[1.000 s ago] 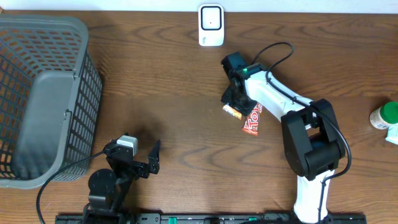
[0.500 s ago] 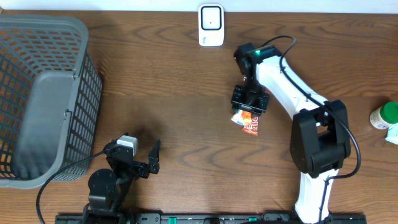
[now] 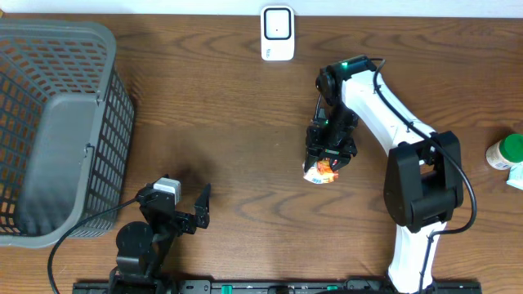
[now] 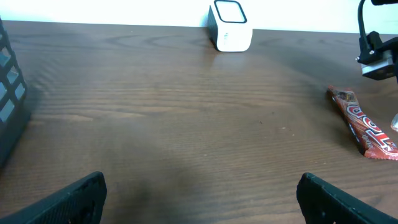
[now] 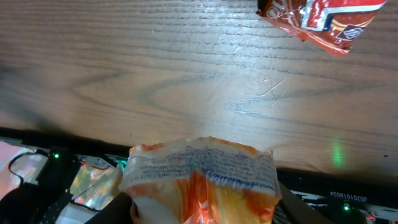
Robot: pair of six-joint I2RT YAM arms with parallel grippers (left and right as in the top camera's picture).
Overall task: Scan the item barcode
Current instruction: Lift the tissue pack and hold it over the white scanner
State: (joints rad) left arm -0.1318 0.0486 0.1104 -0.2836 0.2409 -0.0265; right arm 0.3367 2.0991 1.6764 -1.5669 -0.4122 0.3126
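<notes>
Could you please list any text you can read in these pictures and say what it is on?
None reads clearly.
On the red wrapper: white lettering, skewed, illegible.
On the orange packet: fine blue print, blurred.
On the base label: code too small to read.

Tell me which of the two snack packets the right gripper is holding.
The orange-and-white packet, pinched in the right gripper; the red wrapper lies loose on the table.

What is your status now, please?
Left claw open, idle. Right claw shut on packet, short of scanner. Red bar nearby, not blocking.
</notes>
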